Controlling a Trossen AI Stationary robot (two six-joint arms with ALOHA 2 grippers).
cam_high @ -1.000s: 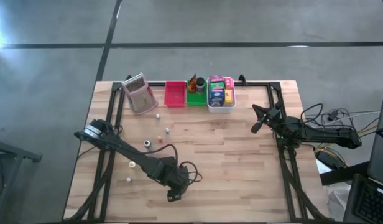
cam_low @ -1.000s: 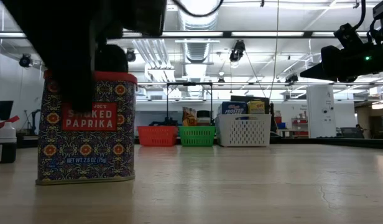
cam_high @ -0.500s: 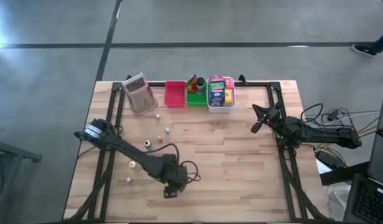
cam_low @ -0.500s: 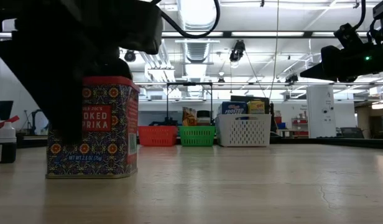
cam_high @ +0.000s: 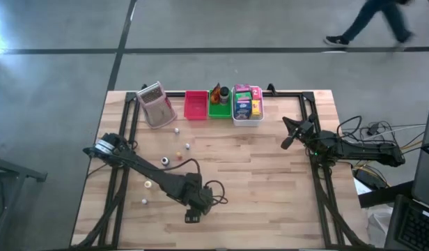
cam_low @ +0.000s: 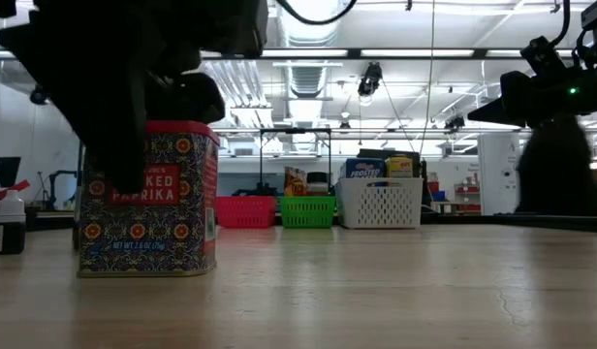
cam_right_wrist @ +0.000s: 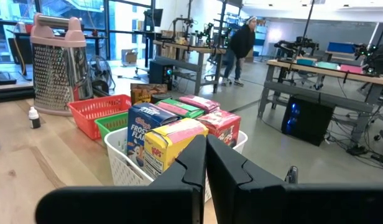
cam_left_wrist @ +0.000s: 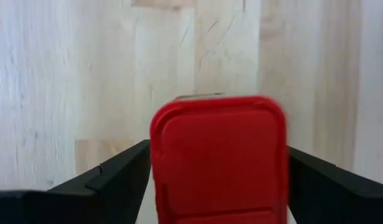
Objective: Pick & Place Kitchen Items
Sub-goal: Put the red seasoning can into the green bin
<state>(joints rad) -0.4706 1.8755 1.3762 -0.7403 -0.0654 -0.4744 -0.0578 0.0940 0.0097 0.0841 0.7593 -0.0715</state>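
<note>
Wood-plank table (cam_high: 256, 181), lab benches and ceiling lights behind, one person walking past the far side (cam_high: 368, 24). Going left to right:

- Cheese grater (cam_high: 155, 104) at the far left corner; a few tiny bottles (cam_high: 164, 161) scattered on the planks in front of it.
- Left gripper (cam_high: 192, 211) at the near edge, left of centre, fingers (cam_left_wrist: 110, 180) spread wide on either side of a paprika tin (cam_low: 148, 199). Tin stands upright on the table; red lid (cam_left_wrist: 219, 155) sits between the fingers. Can't tell whether the pads touch its sides.
- Far edge, in a row, touching: red tray (cam_high: 196, 105), green tray (cam_high: 219, 104) with a dark jar and an orange-brown piece in it, white basket (cam_high: 246, 115) packed with pink, blue, green and yellow packets (cam_right_wrist: 173, 134).
- Right gripper (cam_high: 287, 139) hangs above the table's right side, near the white basket, fingers pressed together, nothing in them.
</note>
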